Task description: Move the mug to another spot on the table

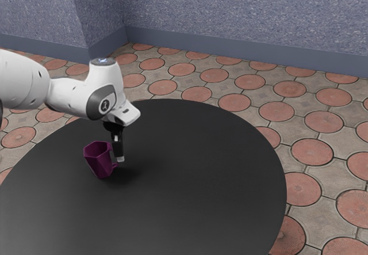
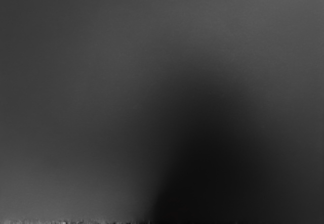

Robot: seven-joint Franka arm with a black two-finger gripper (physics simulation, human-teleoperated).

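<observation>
I am watching the mug [image 1: 96, 157] sitting just left of my claw [image 1: 119, 158] on the black surface [image 1: 201, 180]. The mug is purple, faceted and upright. I cannot tell how open the claw is.

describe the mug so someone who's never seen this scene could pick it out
Start at the big round black table on the tiled floor. Toward the exterior view's left, beside the tip of the white robot arm, sits a faceted magenta mug. Its colour and angular sides set it apart.
</observation>
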